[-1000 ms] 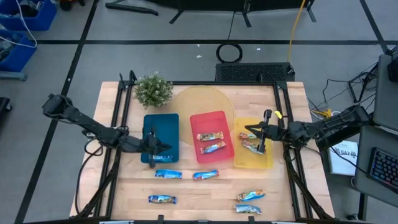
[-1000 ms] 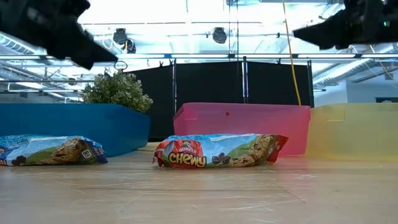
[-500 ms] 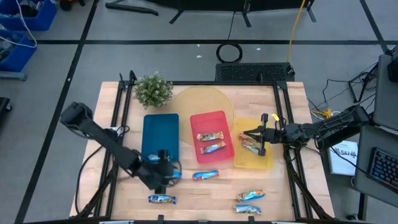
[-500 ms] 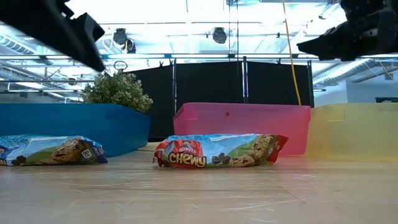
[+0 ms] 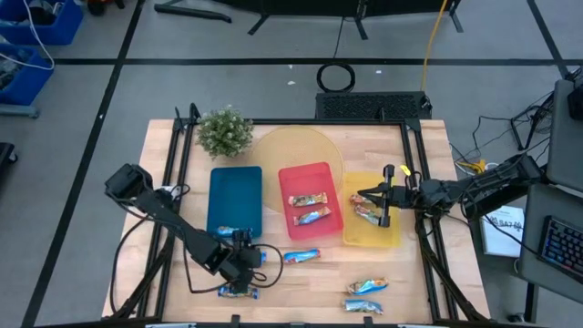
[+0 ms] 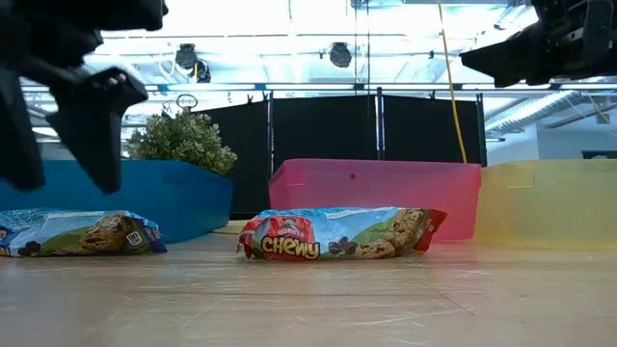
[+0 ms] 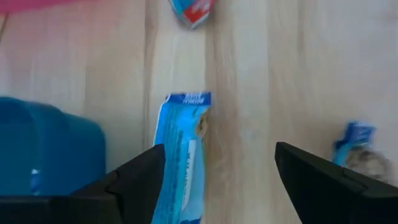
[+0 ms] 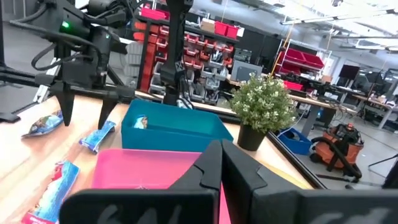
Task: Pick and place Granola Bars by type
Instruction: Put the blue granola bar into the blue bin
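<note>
Granola bars lie loose on the wooden table: one (image 5: 301, 256) with a red end, one (image 5: 237, 292) near the front edge, two (image 5: 367, 286) at the near right. Two bars (image 5: 307, 207) lie in the red tray (image 5: 321, 173), two (image 5: 364, 211) in the yellow tray (image 5: 392, 239), one (image 5: 228, 234) in the blue tray (image 5: 235, 187). My left gripper (image 7: 217, 149) hangs open over a blue-wrapped bar (image 7: 183, 155) that lies flat on the table near the blue tray's near edge. The bar lies close beside one finger (image 7: 140, 180). My right gripper (image 5: 383, 205) is shut above the yellow tray.
A potted plant (image 5: 224, 130) stands at the far left, with a round yellow plate (image 5: 296, 146) behind the red tray. Black frame rails (image 5: 173, 173) run along the table's left and right sides. Bare wood shows between the loose bars near the front edge.
My left gripper has swung from above the blue tray toward the table's near edge, dropped lower and opened. It now hangs over the loose bar in front of the blue tray. One bar lies in the blue tray where the gripper was.
</note>
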